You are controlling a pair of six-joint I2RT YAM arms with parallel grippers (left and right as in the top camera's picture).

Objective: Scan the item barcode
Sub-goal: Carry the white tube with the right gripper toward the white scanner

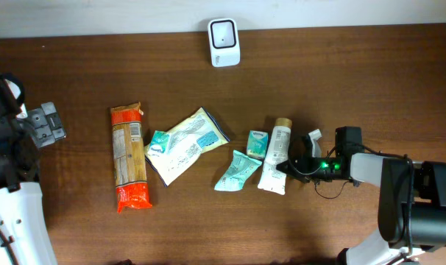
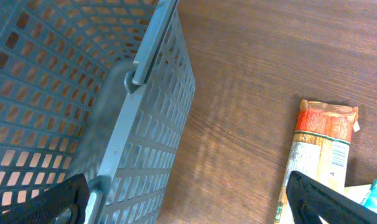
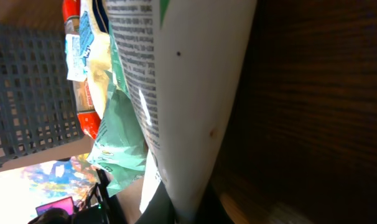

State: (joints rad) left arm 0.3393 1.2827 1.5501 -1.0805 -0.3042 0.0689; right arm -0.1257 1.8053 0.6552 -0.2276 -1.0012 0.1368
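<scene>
1. The white tube [image 1: 274, 156] lies flat on the wooden table [image 1: 370, 81], right of the middle. It runs roughly lengthwise away from the table's front edge, slightly tilted.
2. Its tan cap [image 1: 282, 123] points toward the far side, and its flat crimped end points toward the front edge.
3. The overhead view shows faint green-grey printing down the tube's body. The right wrist view shows dense lines of small dark print on the white surface and a green patch near the top.
4. The right gripper [image 1: 285, 168] is closed tight at the right side edge of the tube, which narrows down between its fingers in the right wrist view.
5. The left gripper [image 2: 188, 202] stands fully spread and holds nothing. It hangs over bare table beside a grey perforated basket [image 2: 64, 93].
6. The white scanner [image 1: 224, 32] stands at the far edge of the table, well apart from the tube.
7. A small green box [image 1: 257, 143] and a teal pouch [image 1: 236, 171] lie just beside the tube. A pale bag [image 1: 185, 144] and a spaghetti packet [image 1: 128, 156] lie further along.
</scene>
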